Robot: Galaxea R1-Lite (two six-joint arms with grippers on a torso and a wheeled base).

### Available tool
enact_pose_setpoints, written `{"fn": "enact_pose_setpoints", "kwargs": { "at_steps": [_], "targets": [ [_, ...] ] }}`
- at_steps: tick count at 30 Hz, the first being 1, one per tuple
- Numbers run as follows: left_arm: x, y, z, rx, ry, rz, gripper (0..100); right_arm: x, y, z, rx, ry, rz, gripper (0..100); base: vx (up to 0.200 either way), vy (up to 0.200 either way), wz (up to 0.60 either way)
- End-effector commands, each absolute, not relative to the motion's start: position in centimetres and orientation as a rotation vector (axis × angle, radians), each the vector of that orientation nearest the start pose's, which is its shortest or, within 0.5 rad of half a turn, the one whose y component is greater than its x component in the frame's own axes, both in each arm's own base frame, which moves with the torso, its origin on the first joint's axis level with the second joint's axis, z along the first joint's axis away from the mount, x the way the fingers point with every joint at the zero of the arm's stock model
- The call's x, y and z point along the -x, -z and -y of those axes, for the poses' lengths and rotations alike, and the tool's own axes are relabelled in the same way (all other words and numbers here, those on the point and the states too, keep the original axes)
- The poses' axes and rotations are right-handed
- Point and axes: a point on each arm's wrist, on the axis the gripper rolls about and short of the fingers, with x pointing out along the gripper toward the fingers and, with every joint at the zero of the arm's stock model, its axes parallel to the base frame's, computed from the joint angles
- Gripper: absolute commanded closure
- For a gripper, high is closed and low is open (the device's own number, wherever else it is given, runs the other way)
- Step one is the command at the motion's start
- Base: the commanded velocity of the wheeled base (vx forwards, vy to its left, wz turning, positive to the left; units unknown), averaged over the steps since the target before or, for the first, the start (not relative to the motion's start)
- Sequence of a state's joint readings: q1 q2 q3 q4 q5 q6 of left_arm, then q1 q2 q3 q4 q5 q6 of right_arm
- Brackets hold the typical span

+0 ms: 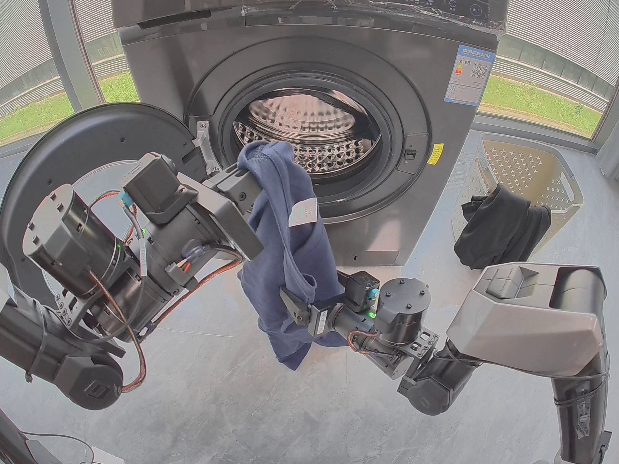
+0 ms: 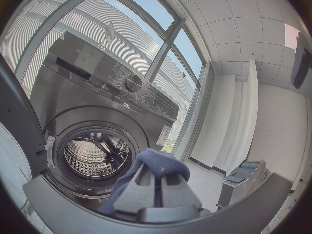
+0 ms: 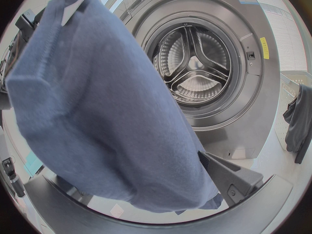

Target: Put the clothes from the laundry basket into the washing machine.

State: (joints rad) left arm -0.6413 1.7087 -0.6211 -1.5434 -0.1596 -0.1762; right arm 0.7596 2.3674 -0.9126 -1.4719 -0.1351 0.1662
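Note:
A navy blue garment [image 1: 290,252] hangs in front of the washing machine's [image 1: 412,78] open drum [image 1: 309,130]. My left gripper [image 1: 248,182] is shut on its top edge, level with the drum mouth; in the left wrist view the cloth [image 2: 162,161] bunches over the closed fingers [image 2: 139,192]. My right gripper [image 1: 296,310] sits lower, open against the garment's hanging lower part. One of its fingers [image 3: 234,177] shows beside the cloth [image 3: 97,108], which hides the other. A black garment [image 1: 500,227] spills from the laundry basket [image 1: 535,169].
The round machine door [image 1: 84,143] stands swung open to the left, behind my left arm. The beige basket stands upright against the machine's right flank. Grey marble floor [image 1: 225,388] lies in front. Windows run behind the machine.

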Motion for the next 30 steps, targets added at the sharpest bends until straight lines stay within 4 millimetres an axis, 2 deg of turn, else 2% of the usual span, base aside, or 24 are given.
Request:
{"fn": "enact_pose_setpoints", "kwargs": {
  "at_steps": [1,8,18,19,26,28,29,30],
  "targets": [
    [-21.5,-23.1,17.0,0.285,0.843,0.41,100,-31.4,-3.6,-28.7,-0.168,-0.611,-0.029,0,0.0,0.0,0.0],
    [-21.4,-23.2,17.0,0.286,0.846,0.415,100,-32.7,-3.9,-28.8,-0.179,-0.595,0.002,0,0.0,0.0,0.0],
    [-21.0,-23.4,17.3,0.299,0.864,0.423,100,-32.7,-3.2,-29.9,-0.188,-0.613,0.014,0,0.0,0.0,0.0],
    [-21.1,-23.5,17.2,0.301,0.862,0.423,100,-32.7,-3.2,-29.9,-0.188,-0.613,0.015,100,0.0,0.0,0.0],
    [-21.3,-23.6,17.0,0.3,0.849,0.424,100,-32.8,-3.6,-29.6,-0.193,-0.608,0.027,100,0.0,0.0,0.0],
    [-22.0,-23.6,16.4,0.292,0.814,0.423,100,-32.7,-4.6,-28.2,-0.195,-0.586,0.023,100,0.0,0.0,0.0],
    [-22.0,-23.6,16.3,0.292,0.811,0.424,100,-32.7,-4.6,-28.1,-0.195,-0.584,0.024,100,0.0,0.0,0.0],
    [-22.5,-23.4,15.8,0.285,0.784,0.417,100,-32.8,-5.2,-27.0,-0.196,-0.561,0.021,100,0.0,0.0,0.0]
  ]
}}
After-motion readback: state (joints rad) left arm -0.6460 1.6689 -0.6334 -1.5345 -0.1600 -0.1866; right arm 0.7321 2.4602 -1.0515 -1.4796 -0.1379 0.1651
